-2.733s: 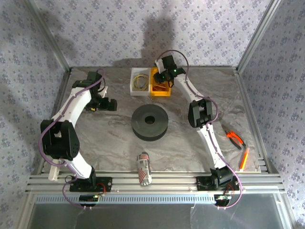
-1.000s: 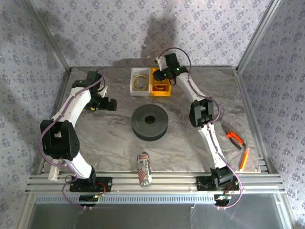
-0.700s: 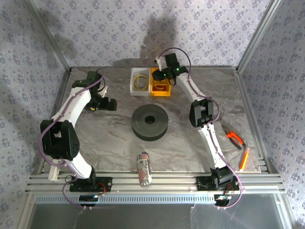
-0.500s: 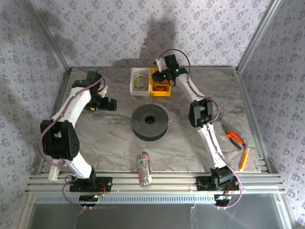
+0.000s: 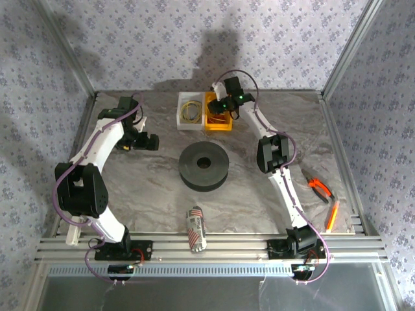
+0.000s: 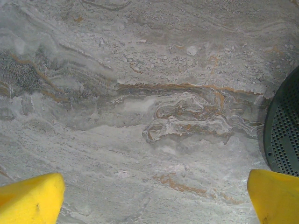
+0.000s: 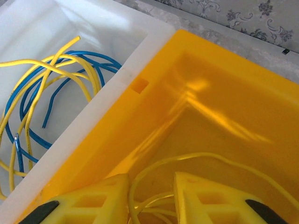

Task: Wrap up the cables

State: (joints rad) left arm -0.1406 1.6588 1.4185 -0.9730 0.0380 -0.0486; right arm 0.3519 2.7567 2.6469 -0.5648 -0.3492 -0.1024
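**Top external.** The right gripper [image 5: 222,109] reaches down into the yellow bin [image 5: 219,129] at the far side of the table [image 5: 142,188]. Just left of it stands the white bin [image 5: 183,123], which holds a loose wire coil [image 5: 190,111]. The black spool [image 5: 204,166] lies nearer, at centre. The left gripper [image 5: 153,142] hangs over bare table, left of the spool and well apart from both bins.

**Left wrist.** The left gripper's yellow fingertips [image 6: 28,198] are spread wide over the marble, with nothing between them. A dark perforated edge [image 6: 285,135], probably the spool, shows at right.

**Right wrist.** The fingers [image 7: 210,200] are narrowly parted low inside the yellow bin. A strand of the yellow cable [image 7: 196,158] loops up through the gap, straddled but not visibly pinched.

**Risk.** The strand is thin and springy, so it may slip out as the jaws close. The jaws may also catch two loops at once, and a lift would then tangle the coil. With the tips this low, pressing further could jam them on the bin floor or drag the light bin against the white one.
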